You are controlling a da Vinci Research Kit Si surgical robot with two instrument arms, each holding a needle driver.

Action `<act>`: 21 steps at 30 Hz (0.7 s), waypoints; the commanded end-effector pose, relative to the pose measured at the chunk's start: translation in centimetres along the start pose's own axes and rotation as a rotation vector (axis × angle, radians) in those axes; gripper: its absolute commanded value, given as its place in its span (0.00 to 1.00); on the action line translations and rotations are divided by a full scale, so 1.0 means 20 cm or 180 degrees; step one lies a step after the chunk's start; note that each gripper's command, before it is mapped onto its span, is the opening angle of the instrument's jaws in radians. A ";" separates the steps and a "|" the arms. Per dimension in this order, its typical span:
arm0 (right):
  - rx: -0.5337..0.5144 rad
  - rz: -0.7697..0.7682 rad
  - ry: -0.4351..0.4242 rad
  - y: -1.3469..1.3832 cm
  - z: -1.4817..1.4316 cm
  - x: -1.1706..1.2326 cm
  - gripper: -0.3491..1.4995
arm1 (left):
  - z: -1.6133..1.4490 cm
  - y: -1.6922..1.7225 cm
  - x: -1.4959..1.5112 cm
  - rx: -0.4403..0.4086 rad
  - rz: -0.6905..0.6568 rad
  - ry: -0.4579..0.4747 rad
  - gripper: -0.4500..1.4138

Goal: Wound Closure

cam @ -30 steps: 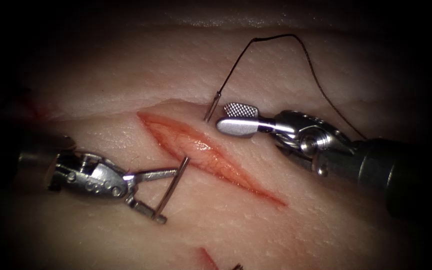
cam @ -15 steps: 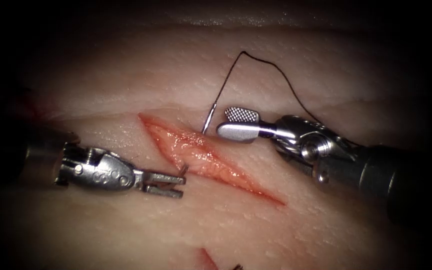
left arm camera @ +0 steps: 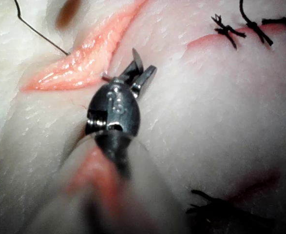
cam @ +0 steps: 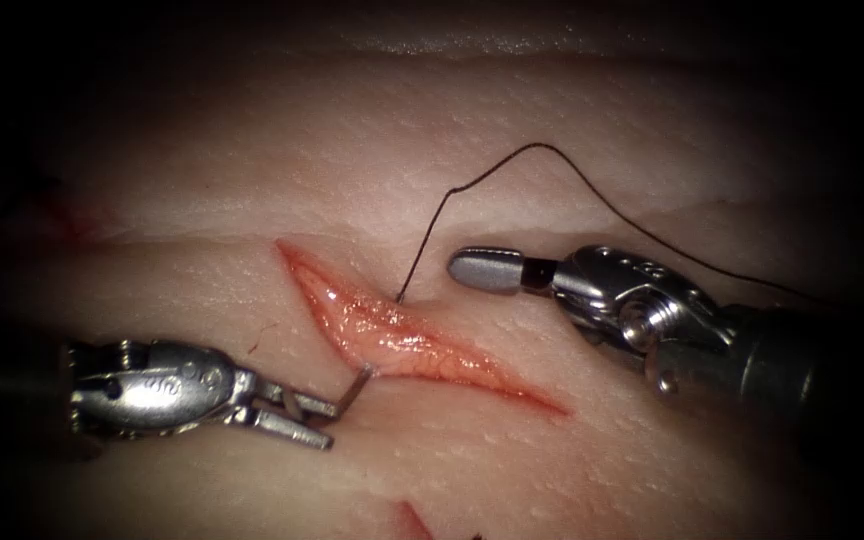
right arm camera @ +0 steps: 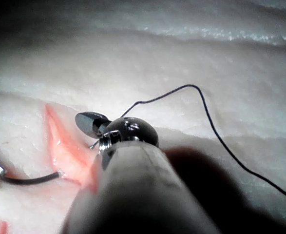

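Note:
The cut point(cam: 402, 335) runs slantwise across the tissue point(cam: 572, 180). My left tool point(cam: 332, 424) lies on the cut's left side, jaws shut on the needle point(cam: 355, 386) near its tip. A short bare length of needle rises from the cut's left edge. The rest of the curve is buried in the tissue. The thread point(cam: 532, 146) enters the right edge, arches up and trails off right. My right tool point(cam: 467, 269) hovers right of the cut, shut and holding nothing. The left tool point(left arm camera: 143, 62) and the right tool point(right arm camera: 86, 122) show close up, with the needle point(right arm camera: 30, 179) beside the cut.
Dark knotted stitches point(left arm camera: 225, 31) close older cuts on the tissue beyond the left tool. A small red mark point(cam: 410, 518) lies near the front edge. The tissue's far rim point(cam: 452, 45) is a pale ridge.
The left jaws shut on the needle near its tip and drew it leftward. The needle's tail sank into the right edge, taking thread with it. The right jaws shut.

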 end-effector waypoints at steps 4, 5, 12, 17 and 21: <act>-0.0075 -0.0365 -0.0249 0.001 0.005 0.000 0.00 | 0.003 0.005 0.011 -0.0145 -0.0236 0.0102 0.00; -0.0083 -0.0425 -0.0283 0.001 0.005 0.000 0.00 | 0.003 0.007 0.013 -0.0166 -0.0312 0.0111 0.00; -0.0010 -0.0694 -0.0336 0.001 0.004 0.000 0.00 | 0.004 0.021 0.023 -0.0312 -0.0531 0.0147 0.00; 0.0031 -0.0722 -0.0264 -0.002 0.003 -0.001 0.10 | 0.003 0.031 0.030 -0.0204 -0.0479 0.0091 0.00; 0.0093 -0.0684 -0.0109 -0.006 0.001 0.001 0.29 | -0.002 0.033 0.035 0.0016 -0.0292 0.0046 0.00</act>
